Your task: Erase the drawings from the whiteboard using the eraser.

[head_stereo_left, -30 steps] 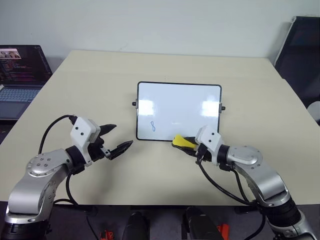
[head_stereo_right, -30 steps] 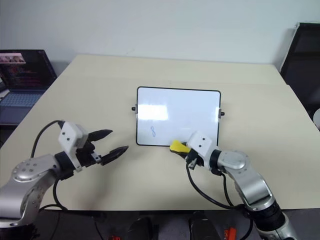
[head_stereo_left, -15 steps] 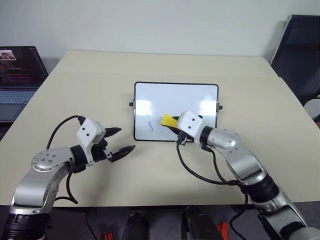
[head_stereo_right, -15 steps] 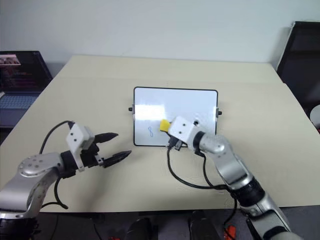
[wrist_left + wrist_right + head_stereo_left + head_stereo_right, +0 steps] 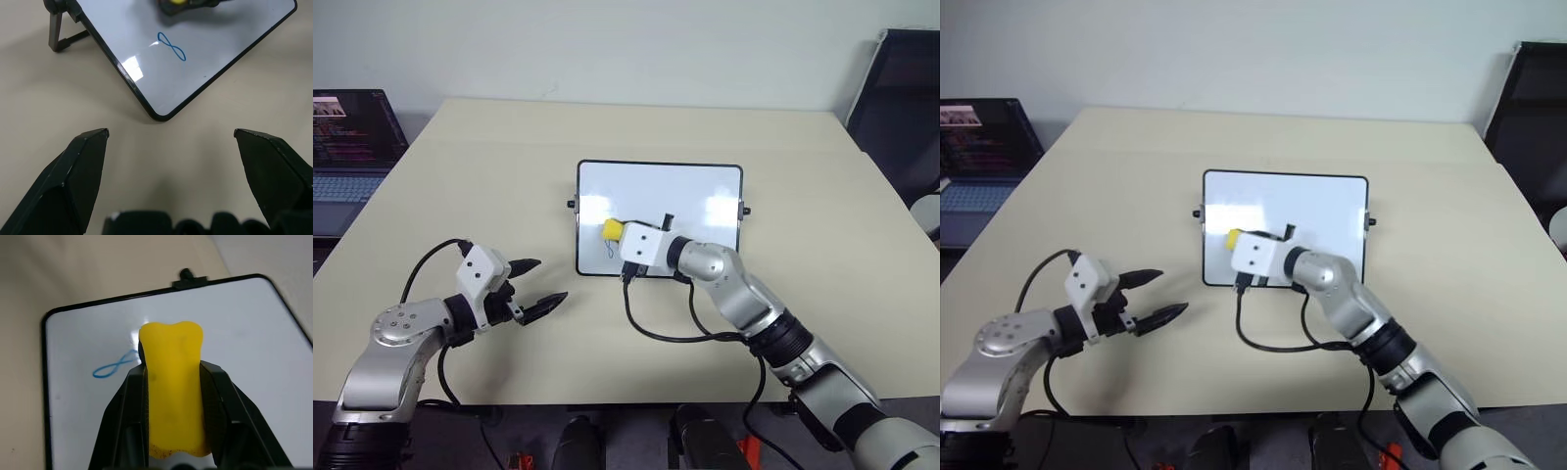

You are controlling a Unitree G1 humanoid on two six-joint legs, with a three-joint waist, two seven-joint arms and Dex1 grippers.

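Eraser (image 5: 172,382) clamped in R gripper (image 5: 619,235), over lower-left part of whiteboard (image 5: 695,191), just beside blue "8" drawing (image 5: 172,47). Whiteboard stands propped mid-table (image 5: 460,176). L gripper (image 5: 536,285) spread wide, empty, near board's lower-left corner w/o touching.

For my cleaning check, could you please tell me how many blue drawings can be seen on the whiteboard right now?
1: a blue figure-eight mark near the whiteboard's lower left corner, beside the yellow eraser held in the right gripper. Others may be hidden behind that gripper.
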